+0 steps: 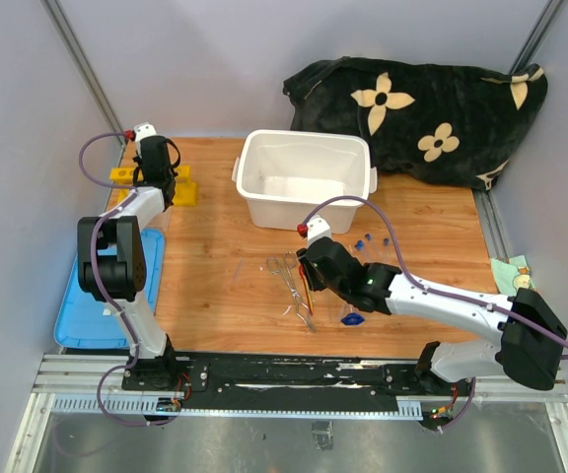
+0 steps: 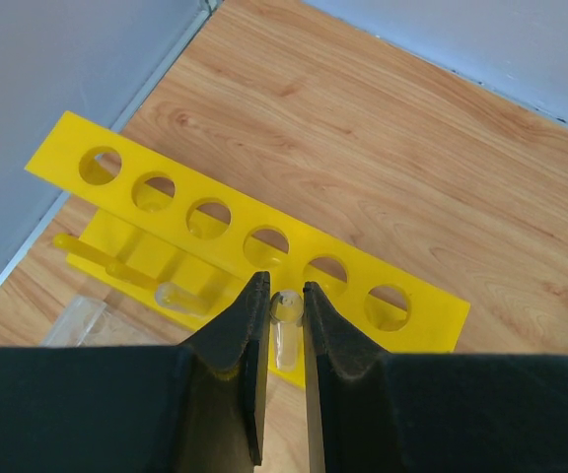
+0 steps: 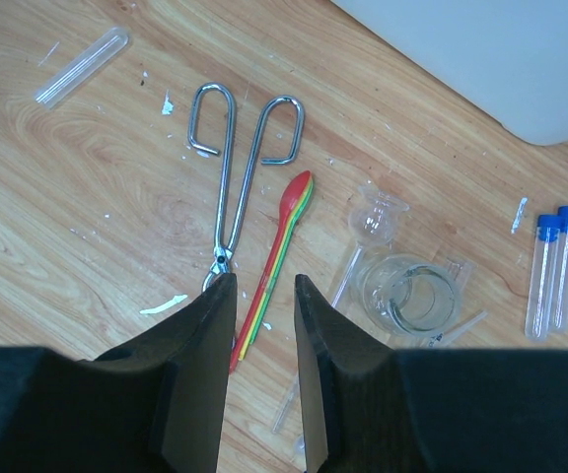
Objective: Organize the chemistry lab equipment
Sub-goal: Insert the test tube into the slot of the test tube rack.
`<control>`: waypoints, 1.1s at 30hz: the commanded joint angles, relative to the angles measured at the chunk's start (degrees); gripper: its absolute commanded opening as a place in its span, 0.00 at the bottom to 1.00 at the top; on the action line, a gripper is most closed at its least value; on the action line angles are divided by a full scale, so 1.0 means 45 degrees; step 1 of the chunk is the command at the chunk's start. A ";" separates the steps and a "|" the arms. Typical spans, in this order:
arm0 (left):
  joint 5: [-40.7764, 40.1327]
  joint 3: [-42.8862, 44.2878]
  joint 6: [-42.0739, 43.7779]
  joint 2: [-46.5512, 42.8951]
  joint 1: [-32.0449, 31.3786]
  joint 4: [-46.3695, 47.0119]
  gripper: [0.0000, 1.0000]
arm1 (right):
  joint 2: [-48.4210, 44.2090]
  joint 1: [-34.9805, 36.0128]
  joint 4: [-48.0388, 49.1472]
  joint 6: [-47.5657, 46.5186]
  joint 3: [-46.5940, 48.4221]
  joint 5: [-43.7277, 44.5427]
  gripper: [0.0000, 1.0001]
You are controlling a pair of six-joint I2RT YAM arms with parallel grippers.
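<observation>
While the left gripper hung over the rack at the far left corner of the bench, its jaws stood almost closed on a clear tube. The rounded end of the tube showed just beyond the fingertips, above the near edge of the rack's top plate and between two of its six holes. A second tube lay in the lower part of the rack.

The right gripper was low over the middle of the bench, towards the near edge. Its jaws were about a quarter open and gripped nothing. They straddled the lower end of the red tool, which lay flat on the bench. The tweezers lay just left of the tool, loops pointing to the far edge. In the wrist view a flask and a beaker sat just beside each other to the right of the tool. Two capped tubes lay further right, side by side. A loose tube lay apart to the left. The bin stood at the middle of the far edge.
</observation>
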 commanded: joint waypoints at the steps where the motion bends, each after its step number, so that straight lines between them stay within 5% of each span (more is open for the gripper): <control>1: -0.0162 0.0038 -0.0188 0.0456 0.0083 -0.0297 0.00 | -0.0259 -0.0242 0.0159 -0.0013 -0.0224 0.0035 0.31; 7: -0.0048 0.0098 -0.0436 0.0459 0.0083 -0.0522 0.07 | -0.0337 -0.0269 0.0169 -0.0022 -0.0278 0.0025 0.31; 10: 0.0099 0.0103 -0.0592 0.0351 0.0083 -0.0614 0.24 | -0.0355 -0.0285 0.0169 0.0004 -0.0276 0.0007 0.31; 17: 0.0547 0.0141 -0.0953 -0.0202 0.0083 -0.0943 0.44 | -0.0326 -0.0275 0.0186 0.0076 -0.0267 -0.0156 0.31; 33: 0.3477 -0.0783 -0.2721 -0.4661 0.0083 -0.2448 0.59 | -0.0314 -0.0250 -0.0175 0.0453 0.0265 -0.0757 0.32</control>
